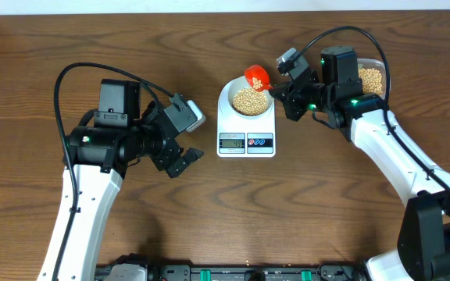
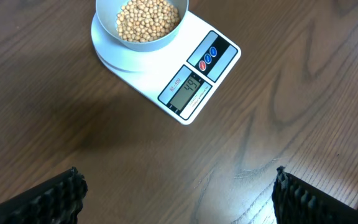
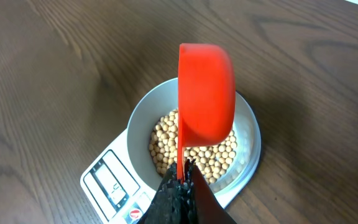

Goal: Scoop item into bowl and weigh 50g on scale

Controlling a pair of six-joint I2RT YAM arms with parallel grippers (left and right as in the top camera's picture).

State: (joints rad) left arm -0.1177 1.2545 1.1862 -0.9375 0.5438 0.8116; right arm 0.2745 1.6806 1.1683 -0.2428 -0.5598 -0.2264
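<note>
While your right tool (image 3: 179, 182) is clamped shut on the thin handle of the red scoop (image 3: 205, 93), the scoop's cup hangs tipped on its side directly above the scale (image 2: 166, 68), mouth turned away from the wrist camera. You can see from overhead that a few beans are left in it.

Under the scoop, the bowl (image 3: 140, 121) sits centred on the scale's round platform, with the beans (image 2: 146, 18) heaped to roughly half its depth. You are in the topping-up step, pouring and watching the weight. The display (image 2: 186, 87) looks to read a shade under the target, though the digits are small. My judgement is that the next move calls for only a few more beans, shaken off with a slight roll of the wrist rather than a full tip.

The scoop is smooth, glossy plastic. The bowl is pale, thin-walled and round. The beans are small, matte, tan spheres that will roll freely. The scale is white, with a red and two blue buttons (image 2: 207, 57) at its front.

The clear tub (image 1: 372, 76) of spare beans lies to the right of the scale. Your left tool (image 1: 184, 162) hangs wide open and empty over the dark wood-grain desk (image 1: 131, 47), to the left of the scale.
</note>
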